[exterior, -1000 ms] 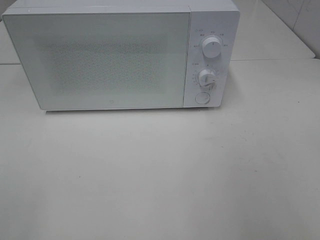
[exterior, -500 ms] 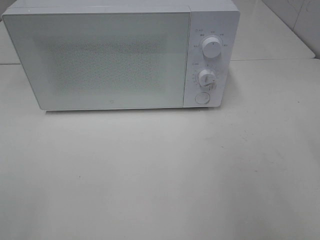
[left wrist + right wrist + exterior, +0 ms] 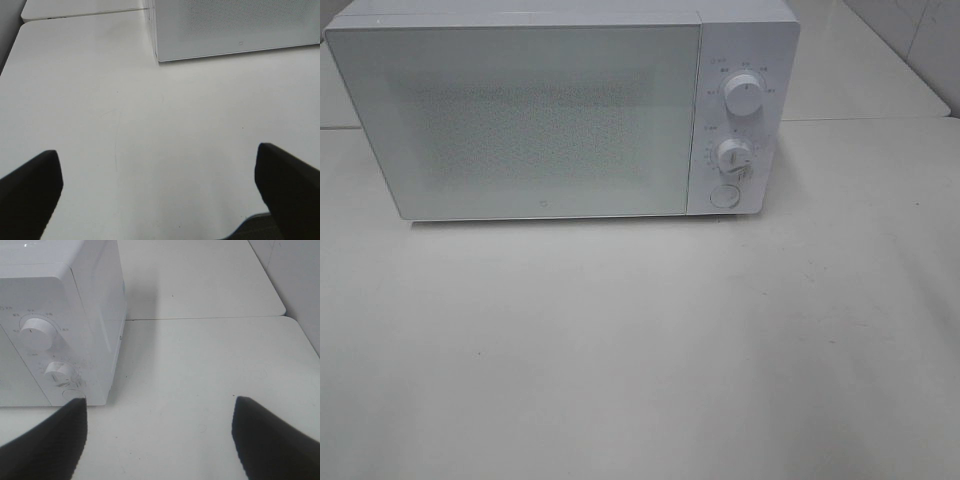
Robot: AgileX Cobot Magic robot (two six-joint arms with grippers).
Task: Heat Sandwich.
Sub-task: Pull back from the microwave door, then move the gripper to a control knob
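Note:
A white microwave [image 3: 560,110] stands at the back of the table with its door shut. It has two dials [image 3: 744,95] and a round button [image 3: 724,196] on its right panel. It also shows in the left wrist view [image 3: 235,25] and the right wrist view [image 3: 55,325]. The sandwich and its pink plate are out of view. My left gripper [image 3: 160,200] is open and empty above bare table near the microwave's front left corner. My right gripper [image 3: 157,440] is open and empty near the microwave's front right corner. Neither gripper shows in the exterior view.
The pale table [image 3: 640,350] stretches in front of the microwave. A seam [image 3: 200,318] joins it to a second table [image 3: 850,60] behind on the right. A table edge [image 3: 240,231] shows near my left gripper.

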